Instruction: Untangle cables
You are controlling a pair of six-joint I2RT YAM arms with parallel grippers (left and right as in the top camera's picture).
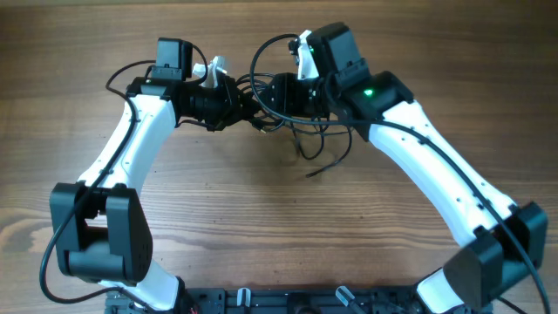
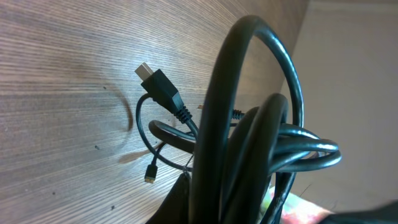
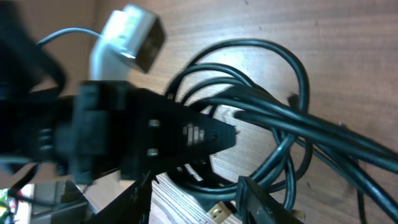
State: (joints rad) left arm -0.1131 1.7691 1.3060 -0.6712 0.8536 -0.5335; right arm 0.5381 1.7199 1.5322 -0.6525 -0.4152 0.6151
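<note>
Thick loops of the cables (image 2: 273, 149) crowd the left wrist lens, with a metal-tipped plug (image 2: 155, 81) and a smaller plug (image 2: 149, 176) showing against the wooden table (image 2: 56, 74) behind. From the left, the left gripper (image 1: 234, 101) is clamped tight on the knot, which sits at the far middle of the table between both arms. On the right, the right gripper (image 3: 193, 186) has its jaws parted around several strands without pinching them, and loose ends trail toward the table's near side.
</note>
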